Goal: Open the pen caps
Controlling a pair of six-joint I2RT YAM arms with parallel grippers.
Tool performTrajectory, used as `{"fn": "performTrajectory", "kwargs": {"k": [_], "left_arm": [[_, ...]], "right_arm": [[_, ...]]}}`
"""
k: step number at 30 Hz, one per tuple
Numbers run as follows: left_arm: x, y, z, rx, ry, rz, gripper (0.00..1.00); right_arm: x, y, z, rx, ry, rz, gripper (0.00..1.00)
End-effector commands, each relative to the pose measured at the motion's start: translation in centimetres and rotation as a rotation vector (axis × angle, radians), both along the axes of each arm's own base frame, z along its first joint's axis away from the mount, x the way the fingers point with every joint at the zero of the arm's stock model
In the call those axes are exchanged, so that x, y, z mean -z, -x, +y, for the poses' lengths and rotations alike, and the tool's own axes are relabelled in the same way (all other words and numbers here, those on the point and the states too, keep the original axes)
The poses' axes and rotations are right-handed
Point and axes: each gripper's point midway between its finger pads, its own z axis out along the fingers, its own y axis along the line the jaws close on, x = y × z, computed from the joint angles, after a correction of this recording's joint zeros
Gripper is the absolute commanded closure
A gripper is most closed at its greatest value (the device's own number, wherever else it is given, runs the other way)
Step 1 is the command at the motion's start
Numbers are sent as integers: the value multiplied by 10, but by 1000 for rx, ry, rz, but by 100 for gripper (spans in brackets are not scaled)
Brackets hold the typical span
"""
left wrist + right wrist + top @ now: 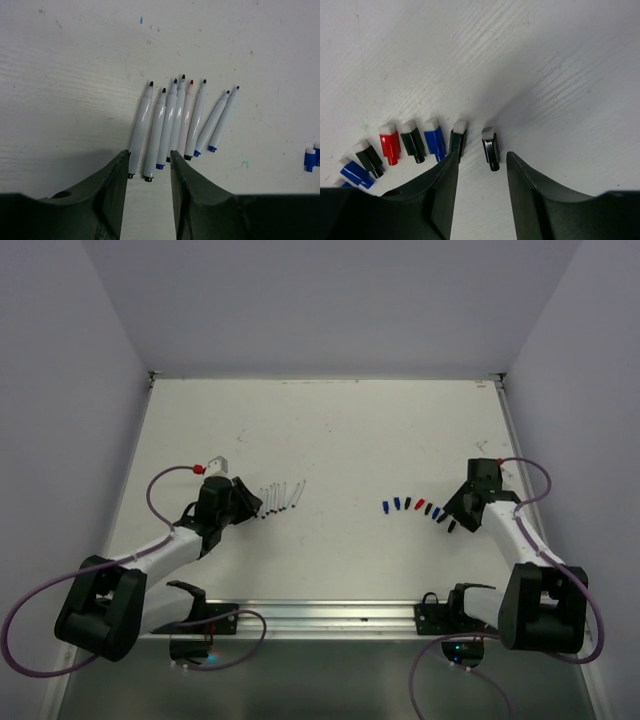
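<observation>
Left gripper [148, 167] spread before uncapped white pens [168, 120], right gripper [481, 165] spread beside loose pen caps [435, 142] (blue, black, red)

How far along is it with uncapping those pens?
Looks finished: the pens lie bare-tipped by the left gripper, and the pen caps sit in a separate row by the right gripper. Both grippers are open and empty. No capped pen shows.

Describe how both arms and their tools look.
Both the left arm and right arm have white links, black joints and looping mauve cables with red end plugs. The left tool and right tool have two dark, wedge-shaped fingers.
</observation>
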Motion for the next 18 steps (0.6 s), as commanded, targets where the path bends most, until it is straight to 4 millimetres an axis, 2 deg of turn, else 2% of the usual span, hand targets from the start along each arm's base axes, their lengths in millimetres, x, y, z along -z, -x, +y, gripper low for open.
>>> {"fn": "performTrajectory", "kwargs": {"k": [1, 4, 5, 6, 7, 8, 9, 10, 13, 15, 18], "left_arm": [[-16, -3, 4, -14, -2, -49, 58], [-24, -2, 6, -15, -9, -67, 51], [-30, -2, 7, -16, -5, -86, 46], [-35, -2, 6, -9, -4, -101, 41], [-38, -1, 6, -5, -6, -104, 33], [-45, -1, 6, 0, -1, -123, 19], [-53, -3, 4, 5, 4, -136, 15], [-59, -1, 4, 13, 7, -147, 1], [-77, 0, -7, 54, 47, -186, 0], [-87, 3, -21, 107, 86, -206, 0], [-100, 9, -39, 171, 140, -243, 0]], "right_arm": [[-30, -4, -5, -6, 33, -48, 52], [-41, -3, -6, -13, 42, -64, 41], [-44, -3, -6, -17, 47, -68, 38], [-47, -3, -6, -29, 50, -69, 26], [-50, -2, -6, -39, 53, -68, 14], [-52, -2, -2, -59, 39, -68, 12], [-51, 1, -2, -75, 44, -56, 11], [-52, 4, -2, -76, 52, -50, 10], [-52, 8, 8, -123, 43, -42, 9], [-56, 8, 14, -140, 46, -46, 8], [-55, 7, 36, -222, 14, -77, 8]]}}
